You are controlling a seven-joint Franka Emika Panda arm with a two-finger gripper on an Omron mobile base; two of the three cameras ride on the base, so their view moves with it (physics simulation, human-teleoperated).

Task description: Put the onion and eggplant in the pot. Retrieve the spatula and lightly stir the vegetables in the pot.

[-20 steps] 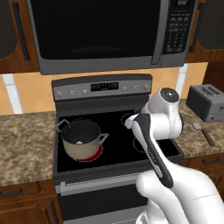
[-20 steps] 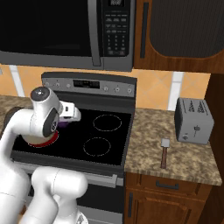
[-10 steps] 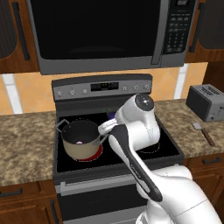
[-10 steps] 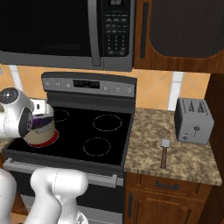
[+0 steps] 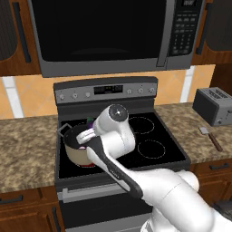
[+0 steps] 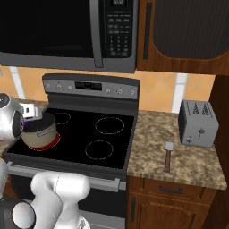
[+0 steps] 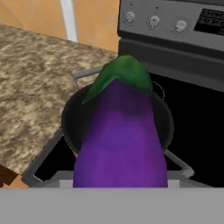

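The eggplant [image 7: 120, 140], dark purple with a green cap, fills the hand view, and my gripper [image 5: 87, 134] is shut on it, the fingertips hidden behind it. It hangs just above the pot [image 7: 70, 118], whose dark inside and grey loop handles show around it. In the base views the beige pot [image 5: 78, 154] [image 6: 40, 134] stands on the stove's front left burner, with my hand over its rim. I cannot make out the onion. The spatula [image 6: 168, 154] [image 5: 211, 138] lies on the right counter in front of the toaster.
The grey toaster [image 6: 198, 123] stands at the back of the right counter. The black stove top [image 5: 149, 149] has free burners to the right of the pot. A microwave [image 5: 99, 31] hangs above the stove. Granite counter [image 7: 30, 78] lies left of the pot.
My arm has swung left from over the right burners to above the pot, carrying the eggplant with it. The pot and the spatula have stayed in place.
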